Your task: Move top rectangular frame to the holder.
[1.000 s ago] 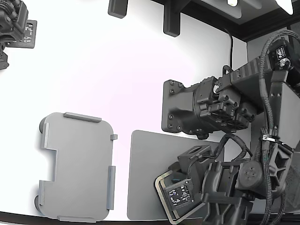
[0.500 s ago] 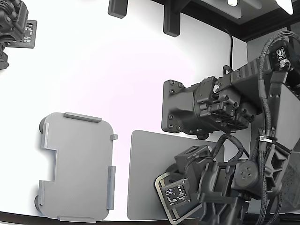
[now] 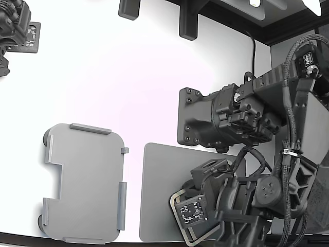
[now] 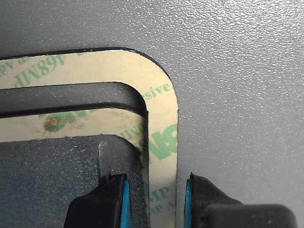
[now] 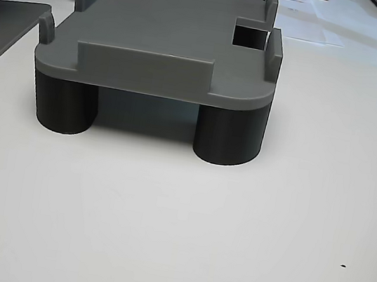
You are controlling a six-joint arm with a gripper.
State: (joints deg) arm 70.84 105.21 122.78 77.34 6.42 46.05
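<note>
Wrist view, claw (image 4: 154, 199) straddling top frame (image 4: 161, 118) edge

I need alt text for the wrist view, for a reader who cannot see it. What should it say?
Close view from the wrist: the gripper straddles one side of the top rectangular frame, a tan strip with green print, one fingertip inside the frame and one outside. A second, similar frame shows beneath, offset, on a grey mat.
</note>
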